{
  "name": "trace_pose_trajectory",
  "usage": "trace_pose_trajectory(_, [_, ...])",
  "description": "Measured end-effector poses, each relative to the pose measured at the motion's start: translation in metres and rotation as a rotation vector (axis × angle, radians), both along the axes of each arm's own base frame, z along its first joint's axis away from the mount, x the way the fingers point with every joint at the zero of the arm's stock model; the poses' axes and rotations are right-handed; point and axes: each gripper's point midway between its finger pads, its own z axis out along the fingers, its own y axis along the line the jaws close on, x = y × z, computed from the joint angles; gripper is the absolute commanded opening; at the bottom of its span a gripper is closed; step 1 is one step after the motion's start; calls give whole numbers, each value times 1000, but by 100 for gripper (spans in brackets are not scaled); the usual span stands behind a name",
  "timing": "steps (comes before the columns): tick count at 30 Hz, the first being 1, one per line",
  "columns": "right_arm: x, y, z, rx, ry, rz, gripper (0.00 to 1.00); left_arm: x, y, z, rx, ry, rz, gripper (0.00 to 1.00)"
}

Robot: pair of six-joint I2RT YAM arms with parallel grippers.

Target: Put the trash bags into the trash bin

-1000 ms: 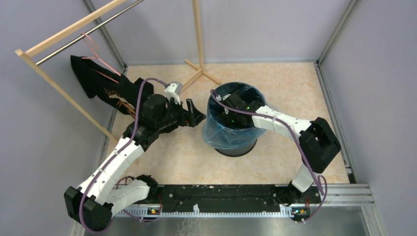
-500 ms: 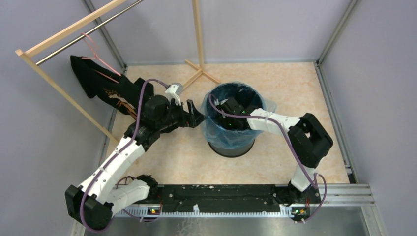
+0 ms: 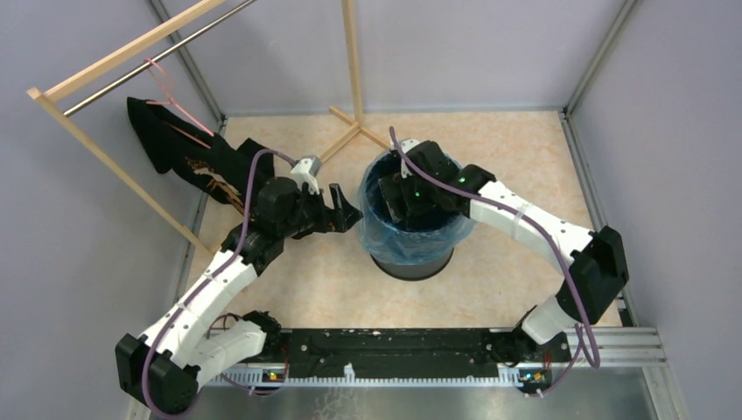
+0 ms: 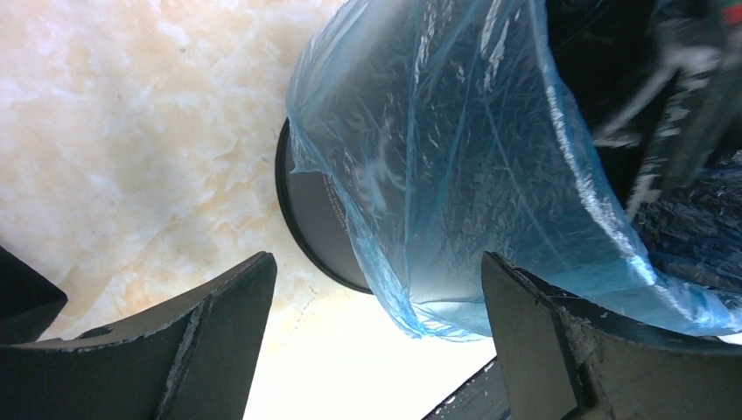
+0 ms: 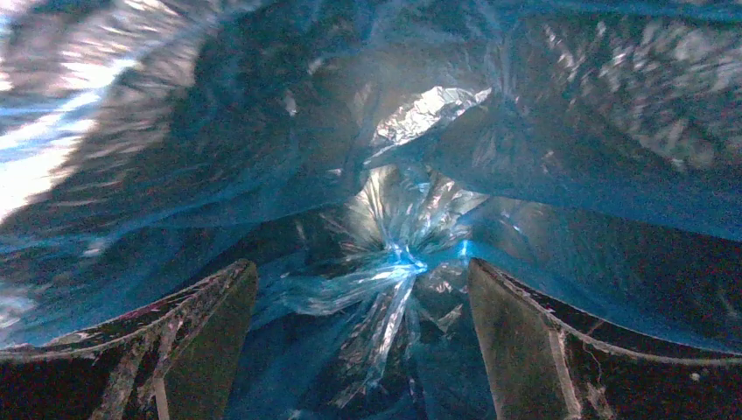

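Note:
The trash bin (image 3: 422,263), a dark round cylinder, stands mid-floor. The light-blue trash bag (image 3: 386,240) lines it, its film folded out over the rim and down the sides. My left gripper (image 3: 348,208) is open just left of the bin. In the left wrist view the bag's skirt (image 4: 455,157) and the bin's wall (image 4: 317,229) lie ahead of the left gripper (image 4: 376,311), nothing gripped. My right gripper (image 3: 395,199) reaches down into the bin's mouth. The right wrist view shows this gripper (image 5: 363,302) open above the bag's gathered bottom seal (image 5: 404,261).
A black garment (image 3: 188,159) hangs on a pink hanger from the wooden rack (image 3: 105,153) at the back left. The rack's foot (image 3: 354,131) lies just behind the bin. Metal frame posts and grey walls close the floor in. The arms' base rail (image 3: 394,343) runs along the near edge.
The right arm's elbow swung out to the right and its wrist shifted toward the bin's far side. The bag's loose right flap now sits closer to the bin. The left gripper barely moved.

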Motion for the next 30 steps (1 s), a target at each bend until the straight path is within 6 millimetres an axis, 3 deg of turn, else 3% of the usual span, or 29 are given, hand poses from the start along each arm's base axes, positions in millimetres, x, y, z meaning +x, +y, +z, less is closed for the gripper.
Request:
trace_pose_trajectory(9, [-7,-1,47,64,-51,26,90,-7,-8,-30,-11,105,-28,96])
trace_pose_trajectory(11, [-9,-3,66,94,-87,34,98,-8,-13,-41,-21,156,-42,96])
trace_pose_trajectory(16, [-28,-24,133,211,-235,30,99,-6,-24,-66,-14,263,-63,97])
trace_pose_trajectory(19, [-52,-47,175,325,-351,30,99,-7,-34,-76,-1,302,-81,97])
trace_pose_trajectory(21, [-74,-65,197,402,-420,39,99,-6,-43,-81,2,324,-95,97])
trace_pose_trajectory(25, [-104,-92,221,497,-512,48,99,-2,-67,-89,32,351,-131,98])
trace_pose_trajectory(30, [-120,-111,225,522,-547,36,99,12,-117,-86,66,332,-193,98])
